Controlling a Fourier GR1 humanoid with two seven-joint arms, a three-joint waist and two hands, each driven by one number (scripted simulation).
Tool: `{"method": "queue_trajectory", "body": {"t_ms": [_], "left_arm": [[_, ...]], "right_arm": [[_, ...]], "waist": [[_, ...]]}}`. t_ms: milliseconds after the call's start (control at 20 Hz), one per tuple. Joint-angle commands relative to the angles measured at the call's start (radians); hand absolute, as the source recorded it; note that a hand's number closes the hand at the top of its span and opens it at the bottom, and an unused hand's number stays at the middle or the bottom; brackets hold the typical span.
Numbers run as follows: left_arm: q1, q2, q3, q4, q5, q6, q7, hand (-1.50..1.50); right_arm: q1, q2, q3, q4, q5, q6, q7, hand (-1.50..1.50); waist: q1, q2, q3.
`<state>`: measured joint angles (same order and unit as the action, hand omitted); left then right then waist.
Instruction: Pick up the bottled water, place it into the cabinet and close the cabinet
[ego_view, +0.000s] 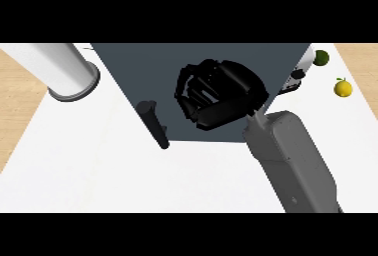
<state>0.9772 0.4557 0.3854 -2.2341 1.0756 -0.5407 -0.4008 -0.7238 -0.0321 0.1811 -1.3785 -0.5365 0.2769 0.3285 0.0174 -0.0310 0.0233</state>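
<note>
- Our right hand (220, 95) hung over the dark cabinet (148, 65), fingers curled; what they held, if anything, we could not tell.
- The bottle of water was nowhere visible, possibly hidden under that hand.
- Beside the cabinet's front edge stood its black handle (154, 125); we judged pushing there would close it cleanly.

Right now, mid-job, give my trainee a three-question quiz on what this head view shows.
1. True or false: the right hand is over the dark cabinet.
2. Which fruit lies right of the cabinet, nearer the robot? A lemon, B banana, C apple.
3. Is the bottled water visible?

Key: 1 true. 2 A, the lemon; the lime lies farther away. 3 No; it cannot be seen.
</note>
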Motion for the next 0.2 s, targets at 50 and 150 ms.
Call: {"method": "queue_trajectory", "body": {"t_ms": [50, 150], "left_arm": [[-0.023, 0.004, -0.002, -0.003, 0.015, -0.005, 0.026, -1.50], [-0.022, 0.009, 0.025, 0.012, 0.033, -0.007, 0.030, -1.50]], "right_arm": [[-0.172, 0.031, -0.044, 0.192, 0.005, -0.074, -0.030, 1.50], [-0.167, 0.025, -0.079, 0.197, -0.010, -0.038, -0.001, 1.50]], "waist": [[0.036, 0.041, -0.024], [0.031, 0.040, -0.024]]}}
